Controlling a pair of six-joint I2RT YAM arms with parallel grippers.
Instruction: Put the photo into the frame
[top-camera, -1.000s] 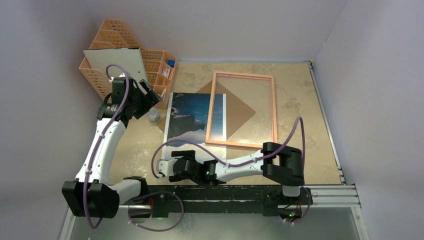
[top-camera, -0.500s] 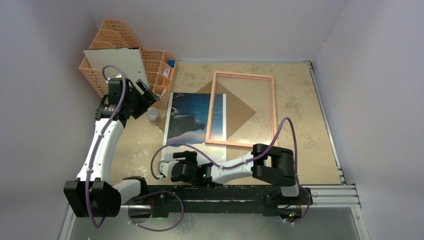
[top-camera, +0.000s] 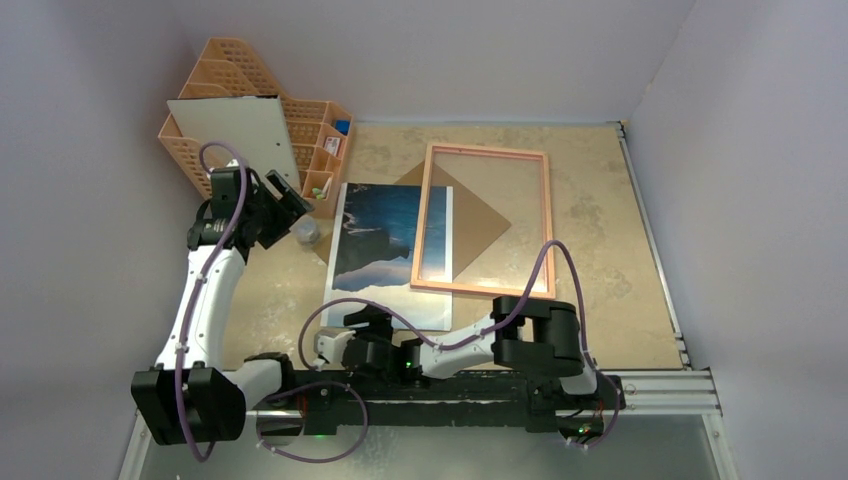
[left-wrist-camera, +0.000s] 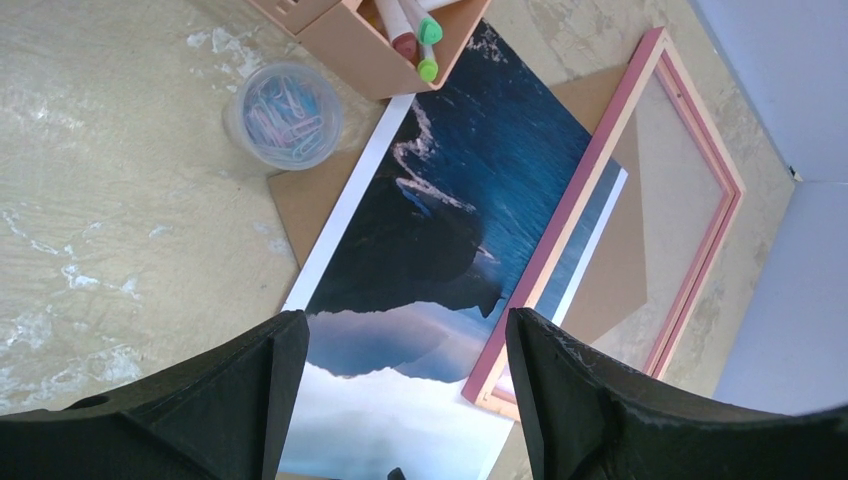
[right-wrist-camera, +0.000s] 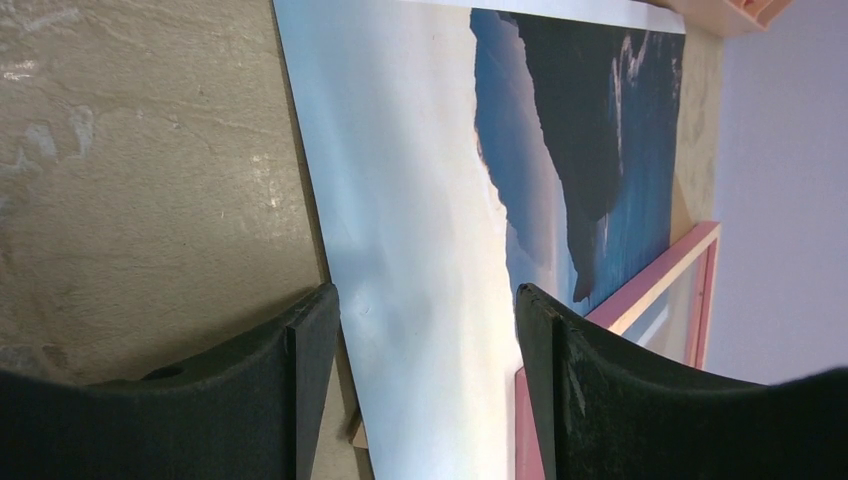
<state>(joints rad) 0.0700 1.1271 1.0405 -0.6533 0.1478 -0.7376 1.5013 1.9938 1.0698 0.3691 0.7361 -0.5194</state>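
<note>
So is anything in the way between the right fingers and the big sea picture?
Nothing visible. The right arm's open fingers sit at the near edge of the large sea-and-mountain photo print, bare paper between them. But the left rail of the thin pink rectangular picture frame lies over the photo's right strip.

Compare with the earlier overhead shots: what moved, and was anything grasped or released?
The right arm folded back toward its base, elbow swinging left; the right gripper slid slightly nearer, open over the near end of the photo. The left gripper drew back a little to the near left, open and empty. Nothing grasped or released. The photo, the frame and the brown board lie as before.
</note>
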